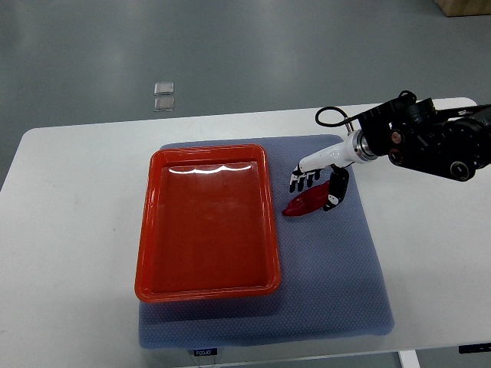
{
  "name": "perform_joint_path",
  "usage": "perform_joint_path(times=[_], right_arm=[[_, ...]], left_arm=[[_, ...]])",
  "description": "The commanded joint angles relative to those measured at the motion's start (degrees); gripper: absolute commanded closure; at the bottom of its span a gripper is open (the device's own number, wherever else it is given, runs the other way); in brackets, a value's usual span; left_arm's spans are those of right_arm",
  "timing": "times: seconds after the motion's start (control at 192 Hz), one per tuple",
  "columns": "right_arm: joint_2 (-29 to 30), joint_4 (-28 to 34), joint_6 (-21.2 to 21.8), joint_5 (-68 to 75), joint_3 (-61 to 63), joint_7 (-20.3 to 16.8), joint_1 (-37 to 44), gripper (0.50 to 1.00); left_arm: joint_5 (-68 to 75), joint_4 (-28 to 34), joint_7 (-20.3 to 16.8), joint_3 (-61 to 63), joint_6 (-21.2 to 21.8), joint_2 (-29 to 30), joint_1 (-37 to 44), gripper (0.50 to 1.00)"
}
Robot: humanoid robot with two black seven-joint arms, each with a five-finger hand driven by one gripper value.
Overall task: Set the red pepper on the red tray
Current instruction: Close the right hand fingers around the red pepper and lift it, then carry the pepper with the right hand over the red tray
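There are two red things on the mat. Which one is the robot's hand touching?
The small red pepper, right of the big red tray. The right hand reaches it; the tray sits untouched.

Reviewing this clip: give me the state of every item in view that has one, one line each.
red pepper: lying on the blue mat, right of the tray, not yet on it.
red tray: upright on the mat, empty.
right hand: at the pepper, thumb against it, fingers extended; no closed grasp visible.
blue mat: flat on the white table.
left hand: not in view.
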Motion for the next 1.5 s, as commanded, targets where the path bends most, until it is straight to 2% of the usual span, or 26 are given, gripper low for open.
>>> perform_joint_path(times=[0.0,0.381,0.595,0.662,0.72,0.782,0.85,1.127,1.497], right_arm=[[0.0,0.0,-0.1,-0.2,-0.1,0.0,-0.3,0.707],[0.8,-1.1,-0.1,-0.2,-0.2,0.0,-1.9,0.707],[1.2,-2.1,-1.0,-1.0,-0.1,0.0,-2.8,0.744],[1.6,-2.2,-1.5,-1.3,-0.2,0.0,-3.3,0.787],[1.8,-2.3,-1.7,-1.4,-0.2,0.0,-3.5,0.875],[1.8,-2.3,-1.8,-1.5,-0.2,0.1,-3.7,0.920],[2.1,-2.4,-1.8,-1.9,-0.2,0.1,-3.9,1.000],[0.7,-2.7,-1.6,-2.0,0.0,0.4,-2.9,1.000],[-4.1,-0.4,-0.1,-0.8,1.1,1.0,6.1,1.000]], left_arm=[[0.0,0.0,-0.1,0.0,0.0,0.0,0.0,0.500],[0.0,0.1,-0.1,-0.1,0.0,0.0,0.0,0.500],[0.0,0.1,-0.1,-0.1,0.0,0.0,0.0,0.500],[0.0,0.1,0.0,-0.1,0.0,0.0,0.0,0.500],[0.0,0.1,0.0,-0.1,0.0,0.0,0.0,0.500],[0.0,0.0,0.0,-0.1,0.0,0.0,0.0,0.500],[0.0,0.0,0.0,-0.1,0.0,0.0,0.0,0.500],[0.0,0.1,0.0,-0.2,0.0,0.0,0.0,0.500],[0.0,-0.1,0.0,0.1,0.0,0.0,0.1,0.500]])
